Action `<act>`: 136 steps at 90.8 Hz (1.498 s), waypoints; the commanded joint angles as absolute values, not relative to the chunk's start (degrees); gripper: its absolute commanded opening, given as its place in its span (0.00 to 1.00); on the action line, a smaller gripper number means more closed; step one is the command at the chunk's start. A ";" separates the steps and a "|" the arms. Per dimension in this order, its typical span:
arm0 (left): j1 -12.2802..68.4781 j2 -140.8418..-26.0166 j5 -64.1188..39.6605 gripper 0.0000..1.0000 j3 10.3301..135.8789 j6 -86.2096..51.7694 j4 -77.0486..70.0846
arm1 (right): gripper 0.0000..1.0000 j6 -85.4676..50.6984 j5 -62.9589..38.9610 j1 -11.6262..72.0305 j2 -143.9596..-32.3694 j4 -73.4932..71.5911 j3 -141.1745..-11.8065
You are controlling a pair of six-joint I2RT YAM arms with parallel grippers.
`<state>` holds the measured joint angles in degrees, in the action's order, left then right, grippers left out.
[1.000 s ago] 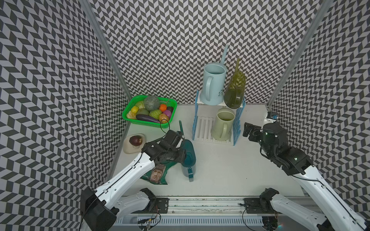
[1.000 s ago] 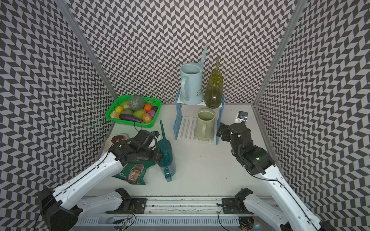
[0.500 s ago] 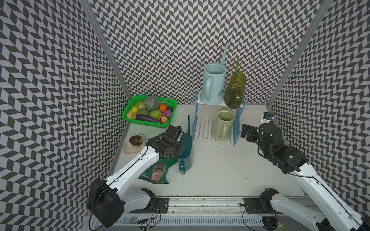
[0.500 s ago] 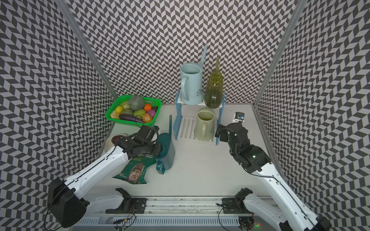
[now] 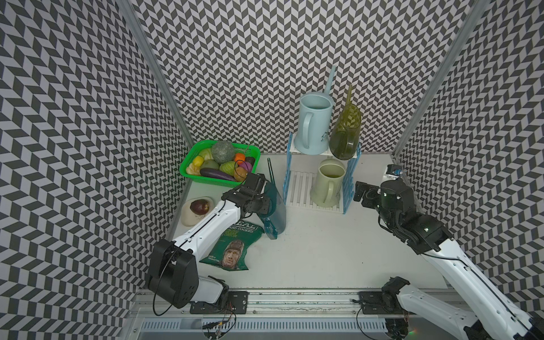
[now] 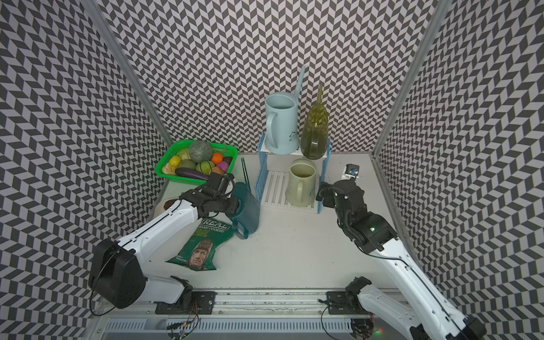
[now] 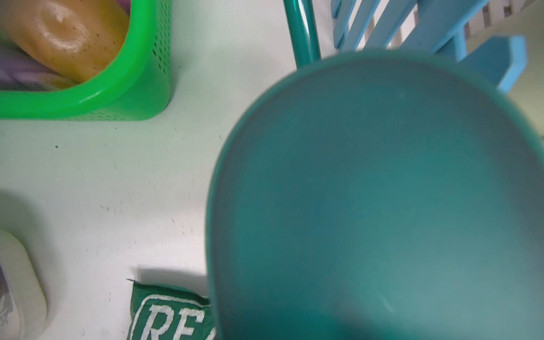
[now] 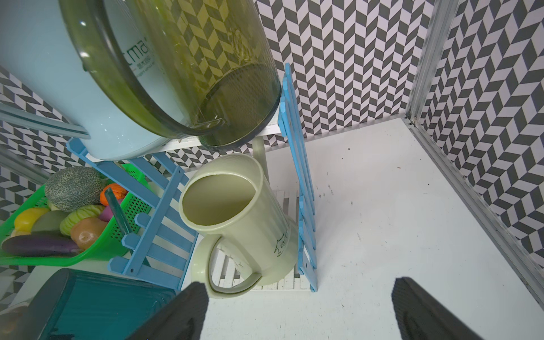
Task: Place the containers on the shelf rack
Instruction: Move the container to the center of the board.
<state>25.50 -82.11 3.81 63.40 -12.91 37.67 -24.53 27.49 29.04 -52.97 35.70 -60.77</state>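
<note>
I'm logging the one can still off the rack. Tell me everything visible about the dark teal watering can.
The dark teal watering can is glossy, slightly see-through plastic with a loop handle and a long thin spout pointing up. It is tilted, held by the left gripper, beside the shelf rack, not on it.

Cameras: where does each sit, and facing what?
Both top views: high behind the robot, looking down on the shelf rack; left arm and right arm show.
Left wrist: on its arm, facing the dark teal can; no gripper visible.
Right wrist: on its arm, facing the shelf rack; open right gripper shows.
All share that can.
</note>
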 commanded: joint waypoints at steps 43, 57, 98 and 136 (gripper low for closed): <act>24.17 -83.59 4.34 0.65 70.21 -10.20 34.95 | 1.00 -23.81 26.66 28.44 -53.88 32.52 -60.21; 24.79 -80.38 3.31 0.70 70.27 -9.92 37.14 | 1.00 -23.74 26.56 28.31 -53.79 32.40 -60.12; 25.18 -67.72 1.68 0.76 67.20 -7.66 44.86 | 1.00 -23.71 26.75 27.99 -51.93 32.99 -59.88; 26.96 -52.32 -6.21 0.84 56.83 -8.55 40.34 | 1.00 -23.29 25.98 27.69 -50.75 32.62 -59.35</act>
